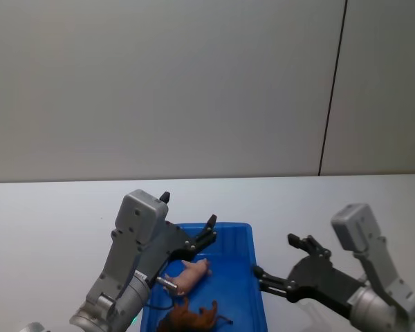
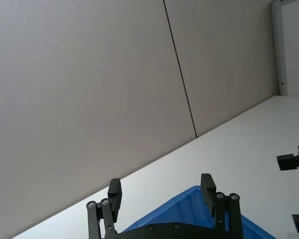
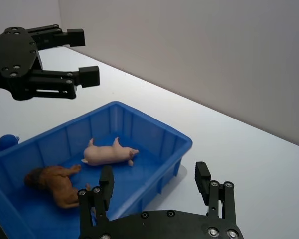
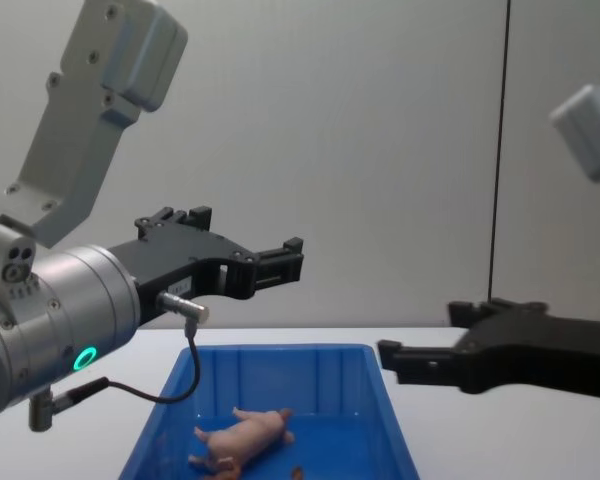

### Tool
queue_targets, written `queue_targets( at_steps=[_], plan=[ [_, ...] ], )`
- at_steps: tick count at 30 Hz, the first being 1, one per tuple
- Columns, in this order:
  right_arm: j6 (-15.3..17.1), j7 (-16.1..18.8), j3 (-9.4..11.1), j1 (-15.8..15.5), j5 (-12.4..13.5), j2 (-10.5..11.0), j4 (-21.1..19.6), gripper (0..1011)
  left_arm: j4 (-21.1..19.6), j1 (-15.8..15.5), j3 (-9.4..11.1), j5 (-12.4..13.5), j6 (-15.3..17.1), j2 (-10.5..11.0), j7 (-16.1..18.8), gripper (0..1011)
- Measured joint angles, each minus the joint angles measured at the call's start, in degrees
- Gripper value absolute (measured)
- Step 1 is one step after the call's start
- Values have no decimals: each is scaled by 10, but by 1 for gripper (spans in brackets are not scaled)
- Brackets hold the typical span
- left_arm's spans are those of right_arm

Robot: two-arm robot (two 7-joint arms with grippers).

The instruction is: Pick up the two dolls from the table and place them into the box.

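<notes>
Both dolls lie inside the blue box (image 1: 243, 229): the pink pig (image 1: 191, 274) on its side in the middle, the orange-brown lion (image 1: 194, 319) nearer me. My left gripper (image 1: 187, 210) hangs open and empty above the box's far left part. Right of the box, my right gripper (image 1: 277, 254) hovers open and empty over the table. The right wrist view shows the pig (image 3: 109, 153), the lion (image 3: 55, 181), the box (image 3: 154, 127), the right gripper (image 3: 154, 172) and the left gripper (image 3: 87, 56). From the chest, the pig (image 4: 245, 438) lies below the left gripper (image 4: 248, 232); the right gripper (image 4: 420, 332) is beside the box (image 4: 280, 350).
The white table (image 1: 48, 221) stretches wide on both sides of the box, up to a plain grey wall (image 1: 194, 83) with a dark vertical seam. A black cable (image 4: 175, 385) loops from my left wrist over the box's left rim.
</notes>
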Motion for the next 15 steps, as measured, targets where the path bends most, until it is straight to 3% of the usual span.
queue_targets(
  at_steps=[15],
  plan=[
    [-14,2,17,-25,15,33,-22,1001,-14,11,-4,5,14,12,8,1001]
  ],
)
